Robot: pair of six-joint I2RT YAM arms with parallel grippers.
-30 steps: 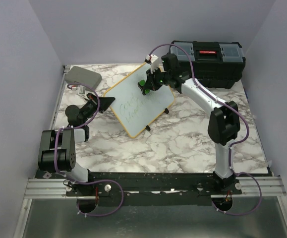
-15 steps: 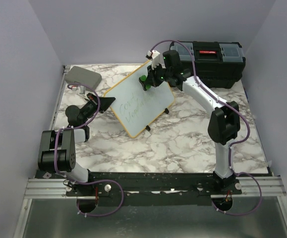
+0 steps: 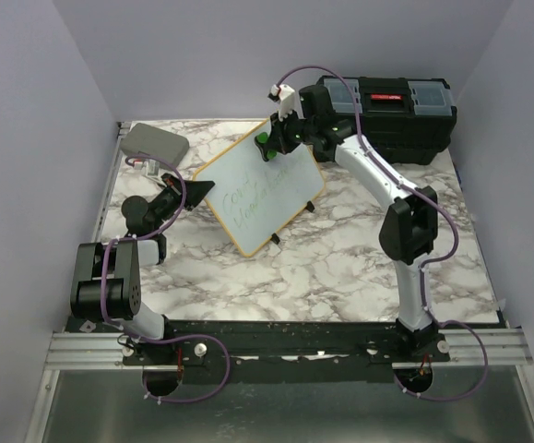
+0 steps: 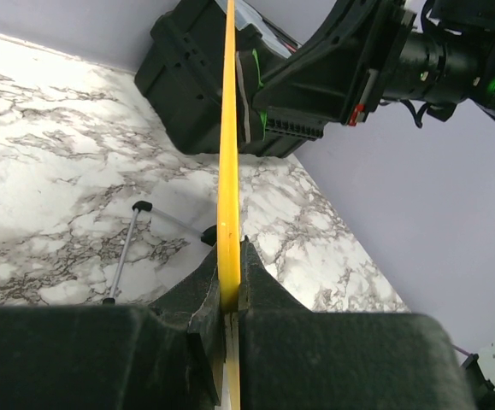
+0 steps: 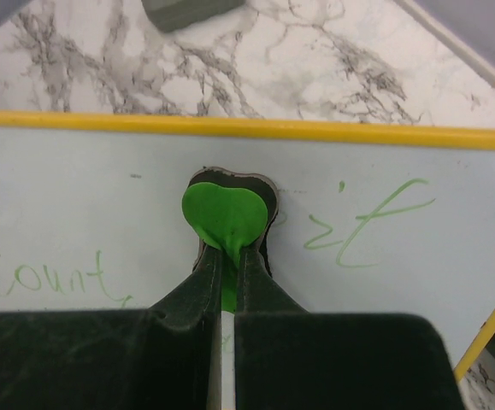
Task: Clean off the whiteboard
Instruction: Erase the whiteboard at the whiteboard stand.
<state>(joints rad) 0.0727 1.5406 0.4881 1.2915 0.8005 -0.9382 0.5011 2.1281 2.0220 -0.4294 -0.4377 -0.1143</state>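
The whiteboard (image 3: 276, 189) has a yellow-wood frame and stands tilted on small black feet at mid table. Green writing (image 3: 248, 208) covers its lower part. My left gripper (image 3: 195, 190) is shut on the board's left edge; in the left wrist view the frame (image 4: 228, 128) runs edge-on between the fingers of that gripper (image 4: 229, 260). My right gripper (image 3: 271, 148) is shut on a green heart-shaped eraser (image 5: 226, 213) pressed flat on the board (image 5: 102, 188) near its top frame. The words "Count" (image 5: 42, 273) and "it" (image 5: 367, 226) flank the eraser.
A black toolbox (image 3: 400, 115) stands at the back right, also seen in the left wrist view (image 4: 196, 94). A grey rounded case (image 3: 154, 143) lies at the back left, its edge in the right wrist view (image 5: 191, 10). Marble table (image 3: 340, 268) stretches toward the front.
My right gripper has slid the green eraser up the board toward its far top edge. The left gripper and the board have stayed put.
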